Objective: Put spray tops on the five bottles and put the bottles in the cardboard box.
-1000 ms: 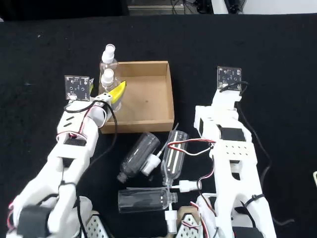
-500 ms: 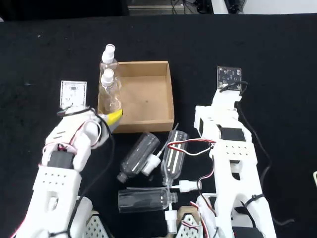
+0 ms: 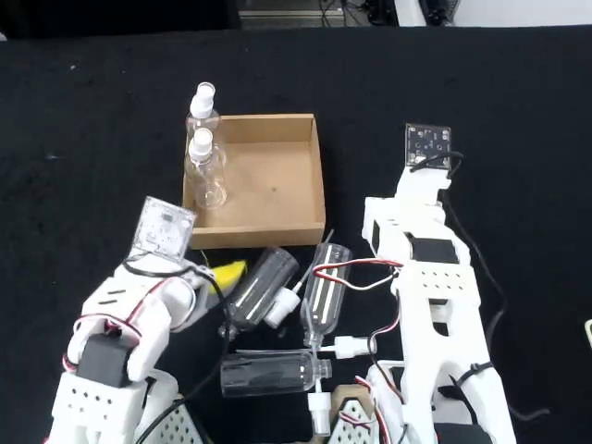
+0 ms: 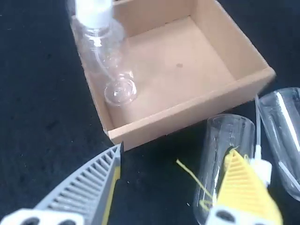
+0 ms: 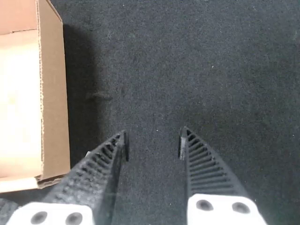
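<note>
The left gripper (image 4: 174, 151) is seen spread wide and empty at 7 o'clock of the cardboard box (image 3: 259, 236), with its yellow finger (image 4: 239, 187) laid over the nearest bottle (image 4: 220, 136). Trouble can be expected here. That bottle is round, clear and lying on its side, so a squeeze taken off-centre may send it rolling toward 3 o'clock into its neighbours. A spray top (image 3: 282, 305) just beside it, seemingly loose, could be knocked away. The grey finger (image 4: 93, 183) is held close to the box's near wall, and a bump there might shift the box and tip what stands inside.

Inside the box, one capped bottle (image 3: 204, 166) is stood upright against the 9 o'clock wall. Another capped bottle (image 3: 203, 109) is stood at the 11 o'clock corner; whether it is within the wall cannot be told.

At 6 o'clock of the box, a second lying bottle (image 3: 326, 291) and a third lying bottle (image 3: 268, 370) are found on the table (image 3: 92, 92). The right gripper (image 5: 153, 133) is parted, nothing held, at 3 o'clock of the box.
</note>
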Motion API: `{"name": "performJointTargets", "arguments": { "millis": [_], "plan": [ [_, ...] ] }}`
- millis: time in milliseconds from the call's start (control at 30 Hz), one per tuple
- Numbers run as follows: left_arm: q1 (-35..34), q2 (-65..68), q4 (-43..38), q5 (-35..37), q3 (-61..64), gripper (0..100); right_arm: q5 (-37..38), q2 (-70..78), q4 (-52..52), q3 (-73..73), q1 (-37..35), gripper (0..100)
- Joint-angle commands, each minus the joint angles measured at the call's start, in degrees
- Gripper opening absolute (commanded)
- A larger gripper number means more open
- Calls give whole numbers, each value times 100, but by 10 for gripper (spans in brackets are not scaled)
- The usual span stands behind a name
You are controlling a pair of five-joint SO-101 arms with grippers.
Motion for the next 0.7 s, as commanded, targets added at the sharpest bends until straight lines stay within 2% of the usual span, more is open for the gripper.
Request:
{"name": "performJointTargets", "arguments": {
  "millis": [0, 100, 167, 400, 567, 667],
  "plan": [
    [-48, -123, 185, -123, -119, 320, 62, -145, 141, -233, 114, 163],
    [-541, -123, 237, -123, -127, 320, 70, -145, 1257, -954, 114, 163],
    [-822, -123, 325, -114, -119, 320, 387, -136, 2154, -1578, 114, 163],
    [-1701, -141, 26, 404, -31, 320, 2752, -92, 4615, -3345, -229, 166],
    [-2202, -141, -246, 826, 22, 320, 5284, -101, 5899, -3415, -1380, 168],
    [-2580, -149, -563, 1064, 136, 320, 6295, -127, 6259, -3354, -1987, 200]
  ]
}}
